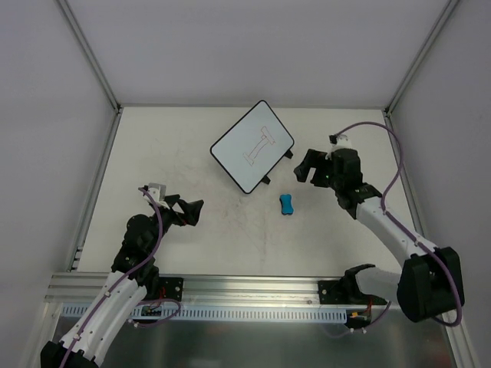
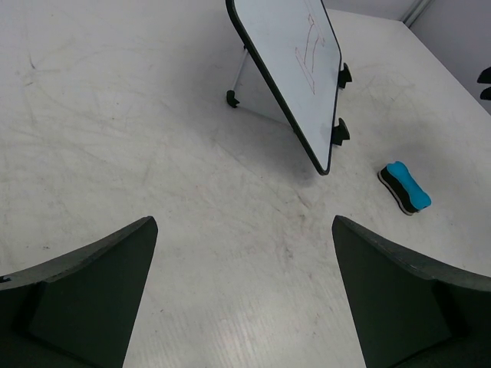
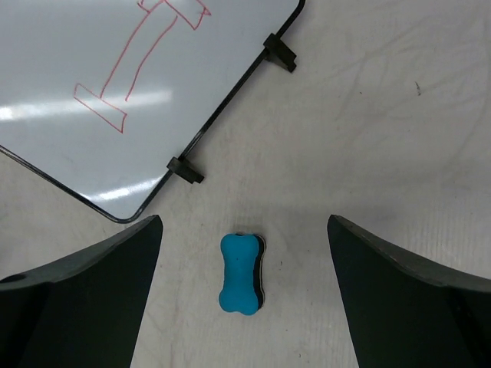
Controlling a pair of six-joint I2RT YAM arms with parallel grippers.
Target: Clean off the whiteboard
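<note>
Your L gripper [image 1: 191, 212] is spread wide, tips aimed right toward mid-bench. L arm [image 1: 134, 253] is folded up, elbow bent close over its base at btm left. Your R gripper [image 1: 305, 167] is spread wide too, tips aimed left. R arm [image 1: 387, 226] reaches farther out, forearm running up-left from its base at btm right. On both wrist cams the dark fingers [image 2: 84, 299] sit in the lower corners, well apart, gripping nothing.
</note>
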